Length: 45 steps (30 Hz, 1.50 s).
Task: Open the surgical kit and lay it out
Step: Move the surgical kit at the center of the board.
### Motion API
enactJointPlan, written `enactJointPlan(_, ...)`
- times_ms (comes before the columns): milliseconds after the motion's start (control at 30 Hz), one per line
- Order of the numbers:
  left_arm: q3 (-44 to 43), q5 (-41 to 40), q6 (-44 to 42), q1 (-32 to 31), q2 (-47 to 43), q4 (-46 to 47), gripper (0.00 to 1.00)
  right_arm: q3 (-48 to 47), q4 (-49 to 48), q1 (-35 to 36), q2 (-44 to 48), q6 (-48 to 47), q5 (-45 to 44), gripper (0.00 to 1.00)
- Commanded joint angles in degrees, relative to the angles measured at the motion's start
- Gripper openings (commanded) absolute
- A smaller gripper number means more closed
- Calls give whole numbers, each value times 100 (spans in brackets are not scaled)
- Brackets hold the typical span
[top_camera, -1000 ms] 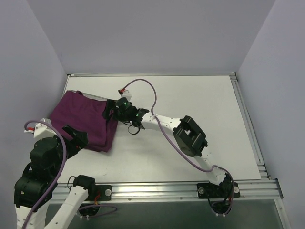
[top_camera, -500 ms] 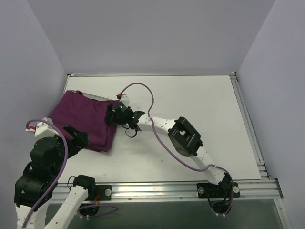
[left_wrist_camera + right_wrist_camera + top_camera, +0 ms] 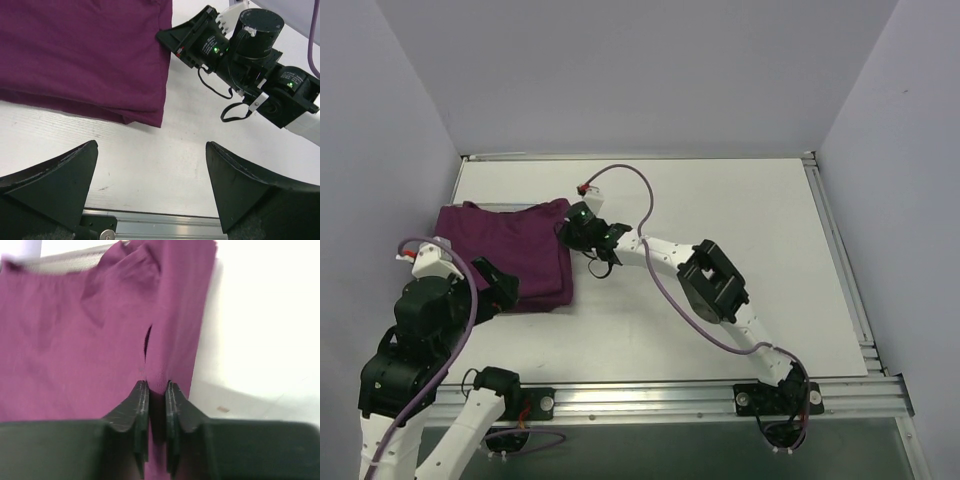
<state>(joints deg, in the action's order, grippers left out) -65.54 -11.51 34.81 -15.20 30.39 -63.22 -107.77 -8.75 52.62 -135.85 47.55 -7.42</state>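
"On the left part of the desk (image 3: 740,210), what lies there?"
"The purple cloth wrap (image 3: 505,255), folded flat. The right hand (image 3: 156,386) pinches a fold at its right edge. The left hand (image 3: 151,146) hangs spread wide near its front edge, not touching it."

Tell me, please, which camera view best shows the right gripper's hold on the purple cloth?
The right wrist view: the right gripper pinches a fold of the purple cloth between its fingers. The top external view only places the gripper at the cloth's right edge; the left wrist view hides the contact.
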Motion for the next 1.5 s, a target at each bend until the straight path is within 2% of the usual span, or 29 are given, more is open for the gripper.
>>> enactJointPlan(0, 93, 421, -158, 35, 116, 442, 98, 229, 277, -208, 304, -412, 118, 0)
enactJointPlan(300, 392, 965, -176, 26, 713, 1083, 100, 1291, 734, -1199, 1200, -993, 206, 0)
enactJointPlan(333, 445, 1018, -185, 26, 870, 1162, 94, 1441, 735, -1306, 1436, -1072, 197, 0)
enactJointPlan(433, 533, 1150, -159, 26, 1292, 1514, 92, 2133, 612, -1779, 1937, -1134, 179, 0)
enactJointPlan(633, 516, 1581, -123, 17, 2293, 2348, 86, 2848, 348, -2642, 2449, -1529, 460, 0)
enactJointPlan(833, 279, 1757, -395, -211, 3208, 2973, 86, 2945, 515, -3424, 2485, -1933, 741, 0)
enactJointPlan(900, 226, 1661, -431, -368, 3437, 3114, 86, 3007, 375, -3687, 2485, -1986, 1101, 0)
enactJointPlan(1033, 77, 1660, -449, -510, 4026, 3447, 86, 2972, 120, -3865, 2310, -2144, 1532, 0)
enactJointPlan(1233, 32, 1677, -404, -799, 4247, 4404, 86, 2481, 199, -4075, 1897, -2469, 1989, 0)
enactJointPlan(1400, -310, 1801, -668, -1142, 4685, 4617, 89, 2164, 357, -4383, 1676, -2724, 2543, 0)
enactJointPlan(1433, -406, 1740, -755, -1239, 4921, 4600, 91, 2128, 348, -4444, 1632, -2742, 2683, 4)
enactJointPlan(1467, -599, 1714, -791, -1405, 5045, 4617, 92, 2067, 339, -4462, 1615, -2760, 2737, 13)
